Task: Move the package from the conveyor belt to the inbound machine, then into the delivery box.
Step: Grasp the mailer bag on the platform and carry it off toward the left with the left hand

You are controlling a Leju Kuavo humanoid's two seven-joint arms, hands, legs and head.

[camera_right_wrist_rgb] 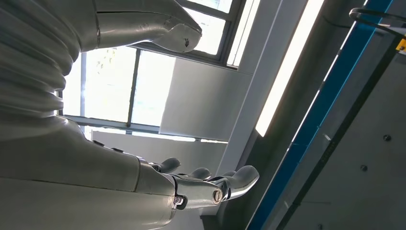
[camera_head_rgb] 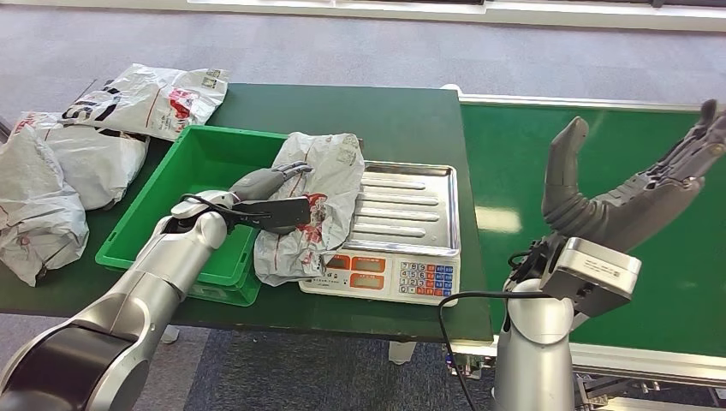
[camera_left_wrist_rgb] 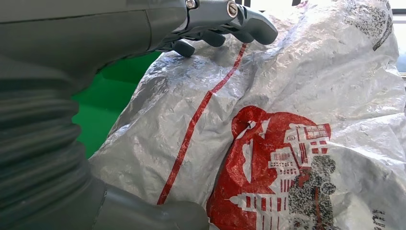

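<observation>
Your left hand [camera_head_rgb: 272,199] rests open on the crinkled silver plastic package [camera_head_rgb: 312,205], which drapes from the ribbed steel tray of the scale [camera_head_rgb: 402,224] over the green bin's rim [camera_head_rgb: 202,163] at 9 o'clock. Your right hand [camera_head_rgb: 629,190] hangs above the green conveyor belt [camera_head_rgb: 514,163], fingers spread, empty.

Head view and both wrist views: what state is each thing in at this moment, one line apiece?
Left hand: open, rests on the package.
Package: crumpled, draped across the bin's edge and the scale's side.
Green bin: open, nothing lying on its floor.
Scale: tray partly covered by the package, display unreadable.
Right hand: open, palm up, holds nothing.
Conveyor belt: bare green surface.
Other packages: piled beside the bin.
</observation>
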